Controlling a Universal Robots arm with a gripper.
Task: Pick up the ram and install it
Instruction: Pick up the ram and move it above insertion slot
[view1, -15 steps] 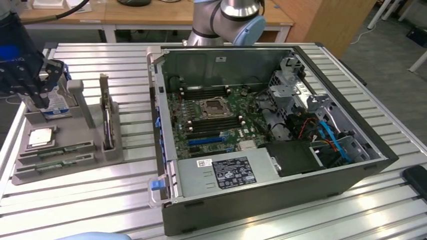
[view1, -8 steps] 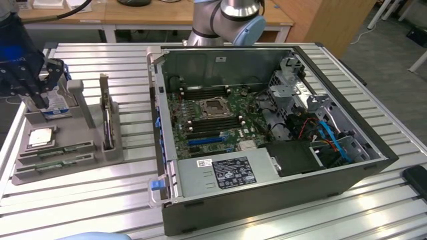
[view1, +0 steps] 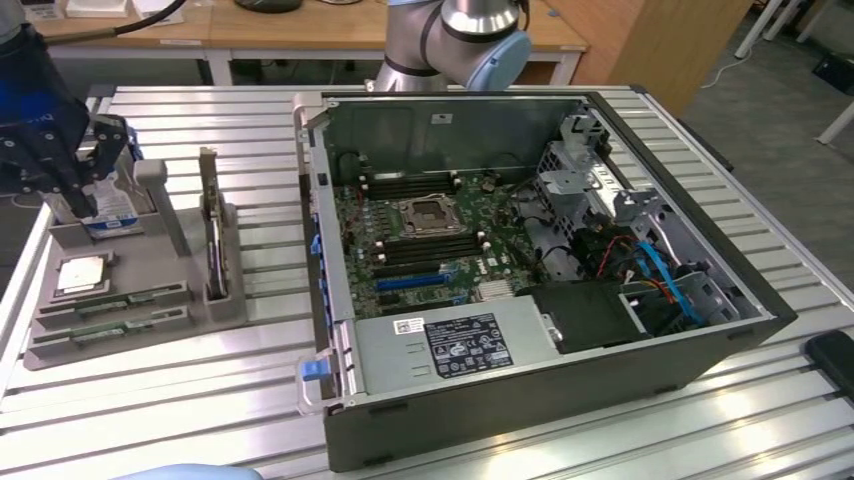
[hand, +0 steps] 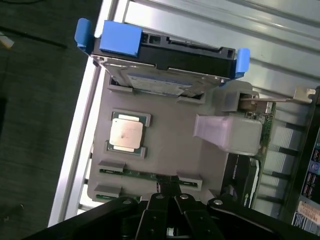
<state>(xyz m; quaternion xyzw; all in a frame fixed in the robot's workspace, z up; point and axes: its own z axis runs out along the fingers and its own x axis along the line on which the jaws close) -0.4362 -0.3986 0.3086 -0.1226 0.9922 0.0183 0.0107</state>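
Exterior view, from its left to its right. The gripper (view1: 74, 195) hangs over the far-left end of the grey parts tray (view1: 224, 305), just in front of the upright hard drive in its blue carrier (view1: 118, 205). The jaws are fully closed, and no item is seen between them. In the wrist view the closed fingertips (hand: 167, 186) line up over the tray's near edge; whether they touch anything there cannot be determined.

The square silver CPU (view1: 80, 272) lies flat in its recess in the tray. The ram (view1: 118, 299) lies on edge in the slot just beside the CPU, not lifted. A second ram stick (view1: 107, 327) lies parallel in the outermost slot. The wrist view confirms this order: hard drive (hand: 165, 60), CPU (hand: 126, 134), ram (hand: 145, 173), with a bare tray surface (hand: 170, 130) between them.

At the tray's right side the expansion card (view1: 211, 230) stands upright on edge, its metal bracket at the far end.

Further right, the open computer case (view1: 441, 130) lies on its side on the slatted metal table (view1: 200, 400). Inside, the motherboard (view1: 441, 265) shows an open CPU socket (view1: 430, 212) with long dark memory slots (view1: 407, 186) on either side. The labelled power supply (view1: 454, 348) occupies the near corner. Blue cables (view1: 667, 285) run along the case's right side. The robot arm (view1: 461, 40) rises behind the case.
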